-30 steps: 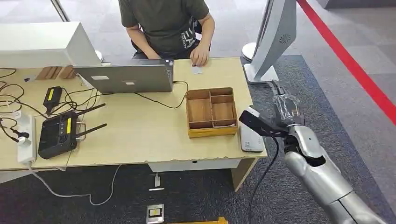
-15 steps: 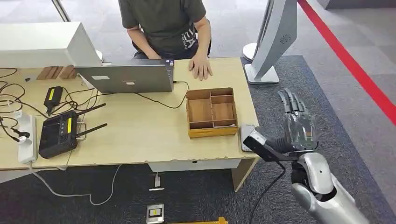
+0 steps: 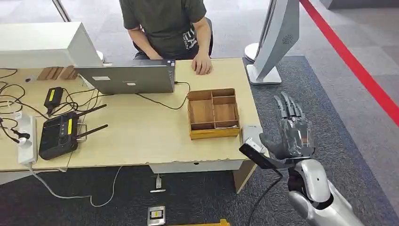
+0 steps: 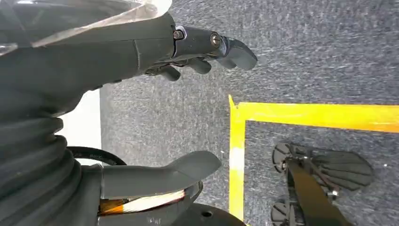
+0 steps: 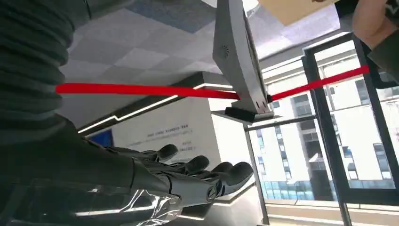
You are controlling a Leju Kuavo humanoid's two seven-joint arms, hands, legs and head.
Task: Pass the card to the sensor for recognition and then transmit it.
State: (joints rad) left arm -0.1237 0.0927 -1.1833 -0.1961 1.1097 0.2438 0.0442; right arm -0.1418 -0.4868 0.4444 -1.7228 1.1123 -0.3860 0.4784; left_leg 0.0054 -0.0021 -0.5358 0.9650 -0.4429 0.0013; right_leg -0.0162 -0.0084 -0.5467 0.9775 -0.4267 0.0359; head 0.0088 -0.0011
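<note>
My right hand (image 3: 292, 134) is up beside the near right corner of the table (image 3: 141, 136), off the edge and over the dark carpet. It is wide open, fingers straight and spread, pointing away from me, and there is nothing in it. Just to its left, on that table corner, lies the flat grey sensor (image 3: 252, 131); the thumb reaches toward it, but I cannot tell whether it touches. Beyond the sensor, further left of the hand, is the wooden tray (image 3: 207, 133) with its compartments.

I cannot make out the card. Well ahead of the hand and to its left, at the far edge of the table, a person's hand (image 3: 203, 64) rests flat on the tabletop; whether anything lies under it I cannot tell. A grey laptop (image 3: 127, 77) stands beside that hand. Ahead of my right hand, on the floor, is a tall grey stand (image 3: 277, 37), with a red barrier belt stretched above the floor off to the right.

My left hand (image 4: 117, 52) hangs over carpet marked with a yellow line (image 4: 320, 115), thumb and fingers apart, holding nothing.
</note>
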